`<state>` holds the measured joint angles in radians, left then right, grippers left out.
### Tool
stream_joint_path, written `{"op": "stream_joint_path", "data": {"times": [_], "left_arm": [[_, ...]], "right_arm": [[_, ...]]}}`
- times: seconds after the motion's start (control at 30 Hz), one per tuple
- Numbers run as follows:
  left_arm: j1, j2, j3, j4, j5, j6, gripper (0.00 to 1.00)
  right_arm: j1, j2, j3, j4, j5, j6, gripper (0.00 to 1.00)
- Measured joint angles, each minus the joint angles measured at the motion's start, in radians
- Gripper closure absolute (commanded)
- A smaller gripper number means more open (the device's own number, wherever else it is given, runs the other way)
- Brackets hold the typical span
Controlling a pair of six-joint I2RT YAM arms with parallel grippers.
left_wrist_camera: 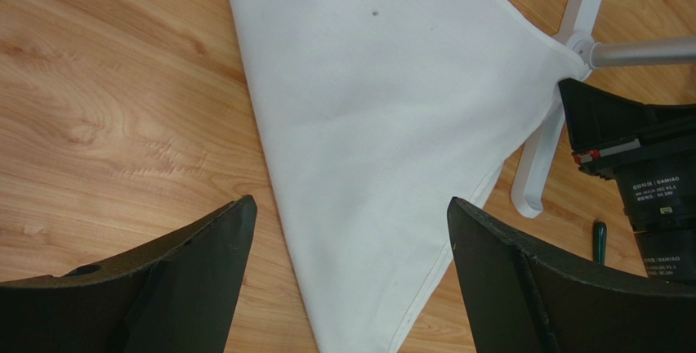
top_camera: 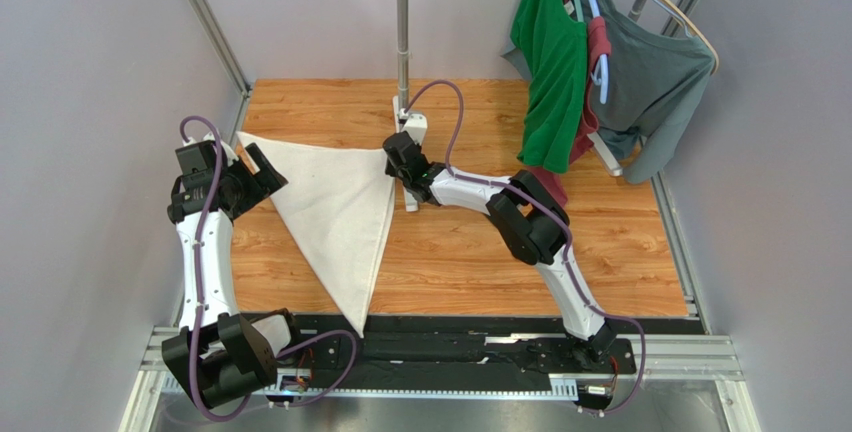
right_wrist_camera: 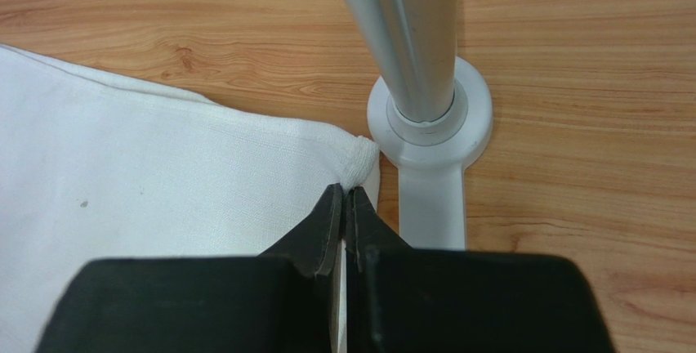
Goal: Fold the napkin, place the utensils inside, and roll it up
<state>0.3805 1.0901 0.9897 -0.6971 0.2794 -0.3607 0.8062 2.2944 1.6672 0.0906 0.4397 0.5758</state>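
The white napkin (top_camera: 335,202) lies folded into a triangle on the left half of the wooden table, its long point toward the near edge. My left gripper (top_camera: 262,167) is open high above the napkin's left edge (left_wrist_camera: 384,124), with nothing held (left_wrist_camera: 350,202). My right gripper (top_camera: 397,159) is shut on the napkin's right corner (right_wrist_camera: 359,161), pinching a small bunch of cloth beside the pole stand's foot (right_wrist_camera: 345,191). A slim dark tip (left_wrist_camera: 599,239) shows beside the right arm; I cannot tell if it is the spoon.
The white pole stand (top_camera: 403,52) rises just behind the right gripper, and its foot (right_wrist_camera: 429,181) touches the napkin's corner. A green shirt (top_camera: 550,62) and a grey shirt (top_camera: 655,77) hang at the back right. Metal frame rails run along the table's sides.
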Motion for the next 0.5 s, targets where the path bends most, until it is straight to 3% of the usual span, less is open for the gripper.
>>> {"op": "stream_joint_path", "data": {"times": [0.5], "left_arm": [[0.0, 0.0, 0.0, 0.001, 0.0, 0.0, 0.04]], "right_arm": [[-0.003, -0.014, -0.017, -0.005, 0.01, 0.003, 1.0]]}}
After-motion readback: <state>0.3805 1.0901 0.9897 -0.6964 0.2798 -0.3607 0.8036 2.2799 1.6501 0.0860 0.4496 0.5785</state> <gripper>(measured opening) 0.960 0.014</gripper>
